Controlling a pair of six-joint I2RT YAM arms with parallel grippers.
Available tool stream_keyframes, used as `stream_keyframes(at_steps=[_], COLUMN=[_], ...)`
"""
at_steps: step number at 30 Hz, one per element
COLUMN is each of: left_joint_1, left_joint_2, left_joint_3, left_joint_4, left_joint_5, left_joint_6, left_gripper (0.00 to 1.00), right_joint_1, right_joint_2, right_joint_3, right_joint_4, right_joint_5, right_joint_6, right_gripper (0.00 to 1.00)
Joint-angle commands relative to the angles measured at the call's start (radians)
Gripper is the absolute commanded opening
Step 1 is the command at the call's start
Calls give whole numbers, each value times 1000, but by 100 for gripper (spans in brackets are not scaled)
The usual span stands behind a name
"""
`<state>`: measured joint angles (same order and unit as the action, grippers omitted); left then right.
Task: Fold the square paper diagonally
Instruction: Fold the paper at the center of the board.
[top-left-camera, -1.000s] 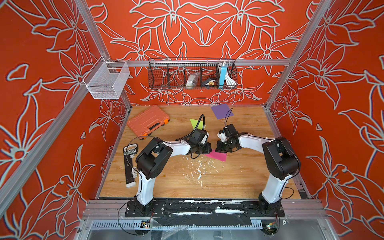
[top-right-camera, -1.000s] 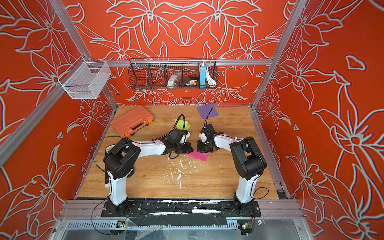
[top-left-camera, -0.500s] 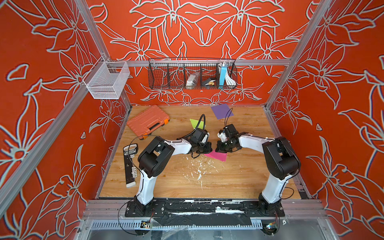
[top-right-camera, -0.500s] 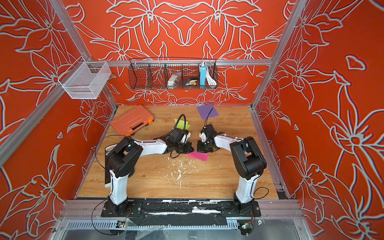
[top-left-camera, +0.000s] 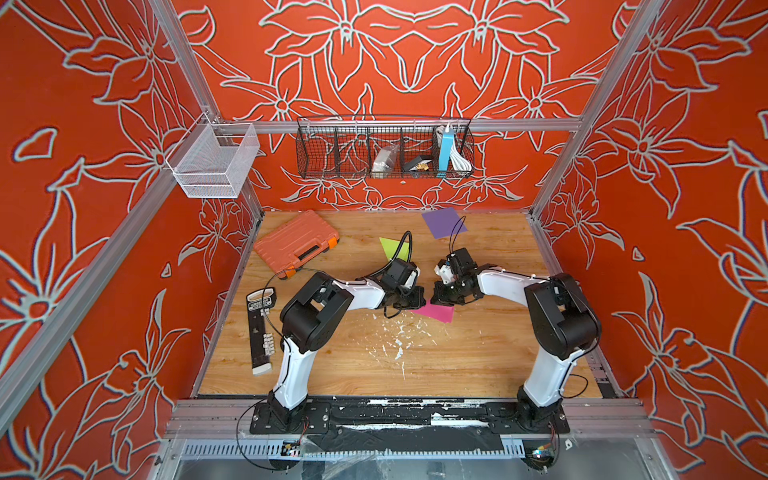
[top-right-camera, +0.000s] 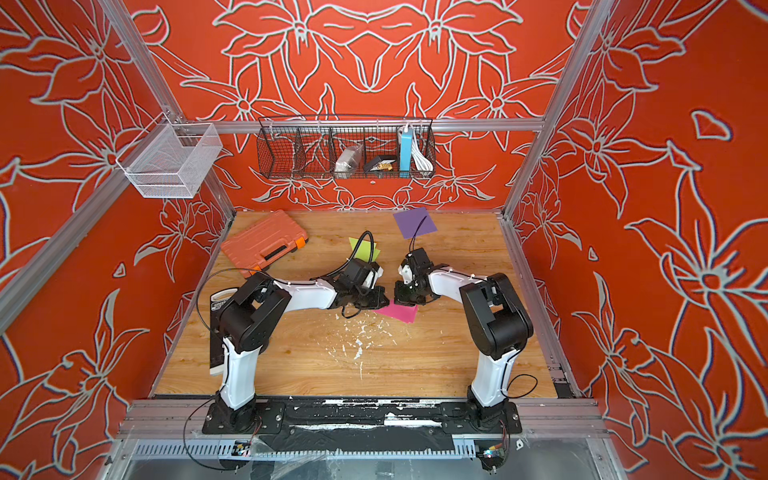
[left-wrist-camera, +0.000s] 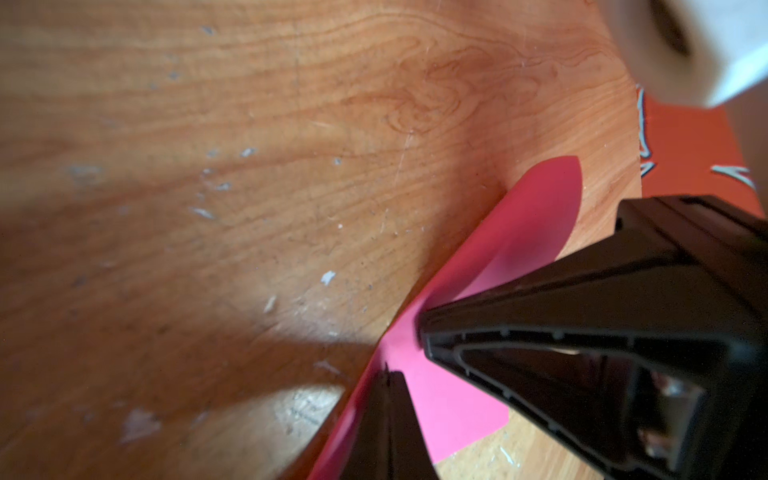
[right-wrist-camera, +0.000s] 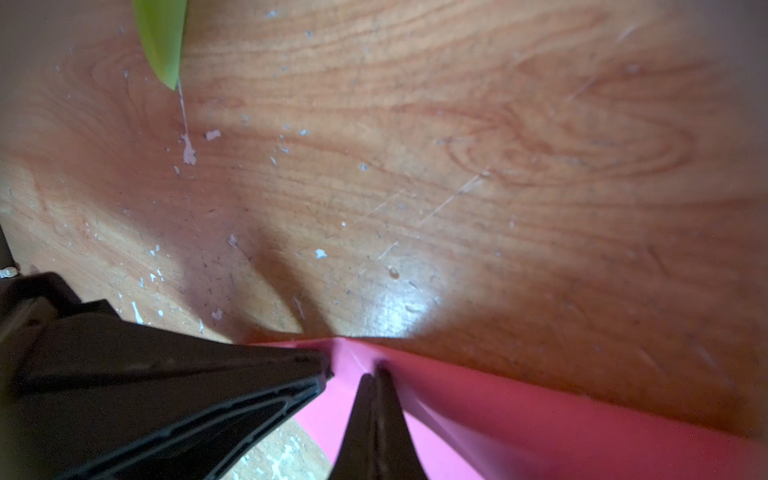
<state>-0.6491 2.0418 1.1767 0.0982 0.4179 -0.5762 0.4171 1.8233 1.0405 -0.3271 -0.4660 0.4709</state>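
The pink paper is a thin, light sheet. It bends at a touch, as its raised, curling edge shows in the left wrist view. It should slide easily on the smooth table and crease or tear if pinched hard or pulled two ways at once. The best place to hold it is right at a corner or along an edge, with just enough grip to lift that part while the rest lies flat. For a diagonal fold, one corner has to travel to the opposite one.

The sheet lies near the middle of the table, between the two wrists. It is just past a patch of white flecks and well apart from the green paper and the purple paper.

The left arm and the right arm both reach forward and inward. Their elbows are bent near the bases, their forearms are low, and their wrists tip down toward the table, close together but apart. The left jaws are closed down on one edge of the sheet. The right jaws are closed part-way along the same edge.
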Motion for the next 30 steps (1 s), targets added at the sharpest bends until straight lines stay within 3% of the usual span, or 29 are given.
stream_keyframes(at_steps=[1,6,30], left_joint_1=[-15,-15,-15], left_joint_2=[56,62,52], left_joint_3=[0,9,9], left_joint_4=[-47,-62,-82], left_joint_5=[7,3,-25], left_joint_6=[17,19,42], left_gripper=[4,3,3], right_joint_1=[-3,-3,-5], right_joint_2=[25,19,49], right_joint_3=[9,27,82], right_joint_4=[-46,-32,-95], right_joint_5=[-3,-55,-19], right_joint_6=[-7,-18,-92], right_gripper=[0,0,0])
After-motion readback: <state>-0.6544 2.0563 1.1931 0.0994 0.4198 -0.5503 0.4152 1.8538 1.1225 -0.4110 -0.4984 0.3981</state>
